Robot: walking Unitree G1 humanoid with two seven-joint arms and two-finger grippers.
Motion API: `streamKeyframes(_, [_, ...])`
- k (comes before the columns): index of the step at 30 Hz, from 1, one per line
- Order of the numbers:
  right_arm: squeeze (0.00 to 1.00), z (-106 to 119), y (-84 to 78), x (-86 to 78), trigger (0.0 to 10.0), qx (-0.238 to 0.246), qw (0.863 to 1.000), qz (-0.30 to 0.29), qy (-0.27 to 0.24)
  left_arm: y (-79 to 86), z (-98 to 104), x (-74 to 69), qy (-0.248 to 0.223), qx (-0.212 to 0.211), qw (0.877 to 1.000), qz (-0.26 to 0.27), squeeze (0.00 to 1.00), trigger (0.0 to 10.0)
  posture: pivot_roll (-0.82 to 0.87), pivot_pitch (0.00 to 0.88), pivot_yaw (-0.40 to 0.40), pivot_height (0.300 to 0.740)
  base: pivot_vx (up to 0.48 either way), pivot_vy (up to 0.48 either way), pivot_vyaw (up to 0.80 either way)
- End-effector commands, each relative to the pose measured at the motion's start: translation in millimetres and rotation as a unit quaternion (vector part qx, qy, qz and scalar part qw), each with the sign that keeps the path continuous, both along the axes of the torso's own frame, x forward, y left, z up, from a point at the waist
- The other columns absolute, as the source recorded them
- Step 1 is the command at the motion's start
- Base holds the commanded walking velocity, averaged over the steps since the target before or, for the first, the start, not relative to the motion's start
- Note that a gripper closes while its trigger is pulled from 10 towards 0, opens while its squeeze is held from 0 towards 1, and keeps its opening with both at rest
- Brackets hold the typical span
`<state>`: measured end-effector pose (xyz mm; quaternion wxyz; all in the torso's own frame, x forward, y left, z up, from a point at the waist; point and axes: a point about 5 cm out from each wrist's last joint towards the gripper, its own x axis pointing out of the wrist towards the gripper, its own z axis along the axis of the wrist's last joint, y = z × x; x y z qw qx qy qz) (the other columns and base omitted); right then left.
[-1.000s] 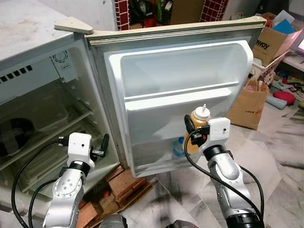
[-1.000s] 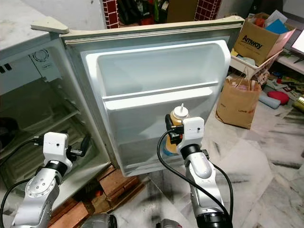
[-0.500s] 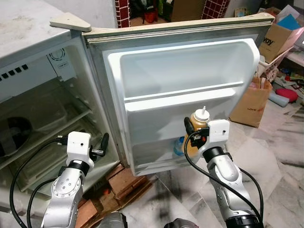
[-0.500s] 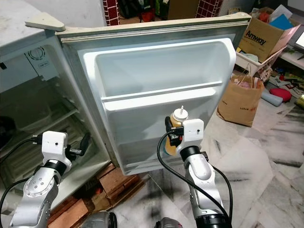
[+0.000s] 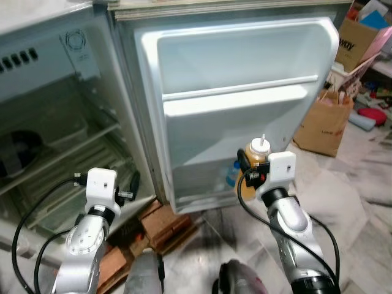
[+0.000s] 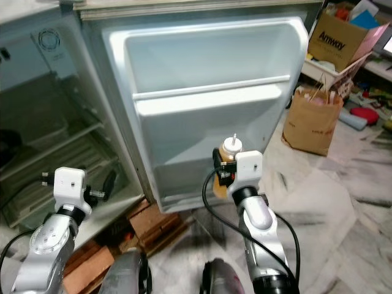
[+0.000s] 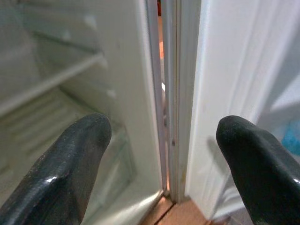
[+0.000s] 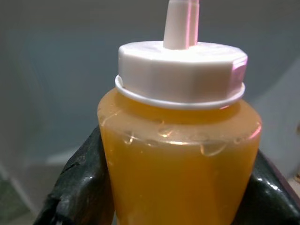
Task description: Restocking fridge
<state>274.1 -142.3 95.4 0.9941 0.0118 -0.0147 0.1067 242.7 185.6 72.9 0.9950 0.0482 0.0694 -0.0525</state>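
My right gripper (image 5: 250, 173) is shut on a squeeze bottle (image 5: 258, 154) of orange-yellow sauce with a white nozzle cap, held upright in front of the lower part of the open fridge door (image 5: 239, 55). In the right wrist view the bottle (image 8: 178, 145) sits between both black fingers (image 8: 77, 187). A blue-capped item (image 5: 231, 175) stands in the door's bottom shelf, just left of the bottle. The left gripper (image 7: 161, 154) is open, low by the hinge edge between the fridge cabinet (image 5: 55, 122) and the door.
Inside the cabinet are glass shelves and a dark bowl (image 5: 15, 150). Red bricks (image 5: 162, 223) lie under the fridge. A brown paper bag (image 5: 321, 125) and a cardboard box (image 5: 352, 43) stand to the right, the bag on the marble floor, the box on a white basket.
The whole picture has shifted upward and blurred, so the camera has moved; the fridge top has almost left the frame. Both arms have moved with the camera, bottle still held.
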Motion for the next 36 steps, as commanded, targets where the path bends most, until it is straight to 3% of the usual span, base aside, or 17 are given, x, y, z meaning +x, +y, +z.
streamKeyframes(1, [0.00, 5.4, -0.3, 1.1, 10.0, -0.003, 1.000, 0.002, -0.011, 0.5, 0.2, 0.0, 0.003, 0.001, 1.000, -0.003, 0.00, 10.0, 0.06, 0.120, -0.012, 0.627, 0.000, 0.000, 0.00])
streamKeyframes(23, [0.00, 7.3, 0.8, 8.2, 10.0, -0.010, 1.000, 0.003, -0.017, 0.1, 4.3, 7.5, -0.012, 0.010, 1.000, -0.015, 0.00, 10.0, 0.05, 0.126, -0.002, 0.627, 0.000, 0.000, 0.00])
streamKeyframes(36, [0.00, 6.1, 1.6, 5.9, 10.0, -0.011, 1.000, 0.014, -0.015, -1.9, 2.5, 7.0, -0.010, 0.005, 1.000, -0.024, 0.00, 10.0, 0.05, 0.130, -0.001, 0.627, 0.316, 0.000, 0.00])
